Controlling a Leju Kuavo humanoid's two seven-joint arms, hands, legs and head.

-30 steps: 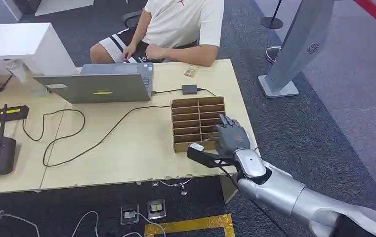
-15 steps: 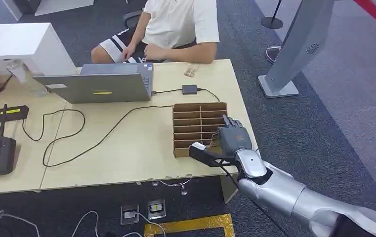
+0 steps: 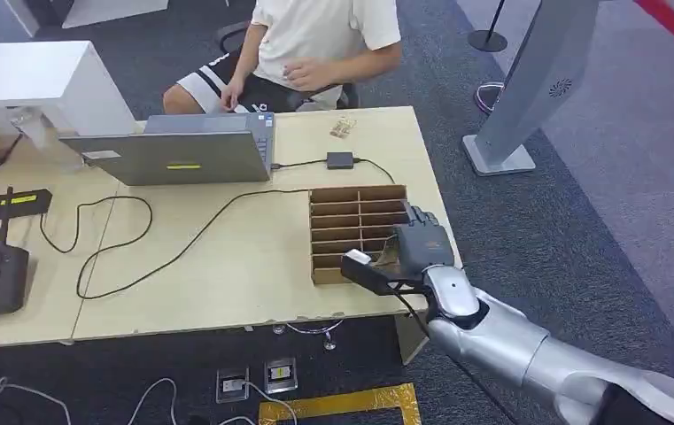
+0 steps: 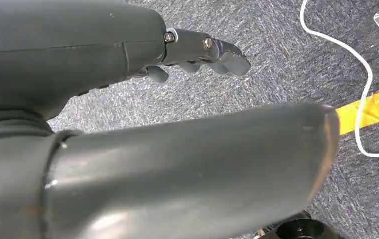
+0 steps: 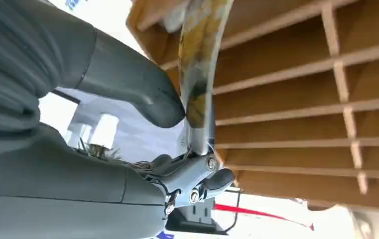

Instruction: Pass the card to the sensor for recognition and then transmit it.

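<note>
Pinching the card between thumb and fingers, my right hand sits at the cardboard slotted box near the table's right edge. My left hand hangs over the carpet, fingers open, holding nothing.

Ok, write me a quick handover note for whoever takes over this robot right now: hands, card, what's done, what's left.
Right robot hand: at the cardboard rack on the table, pinching a card between thumb and fingers.
Left robot hand: hanging over the carpet, fingers open, holding nothing.
Done: card gripped at the rack.
Left: present the card to the sensor, then pass it on. A person sits at the far side of the table; I can't tell which item is the sensor.
</note>
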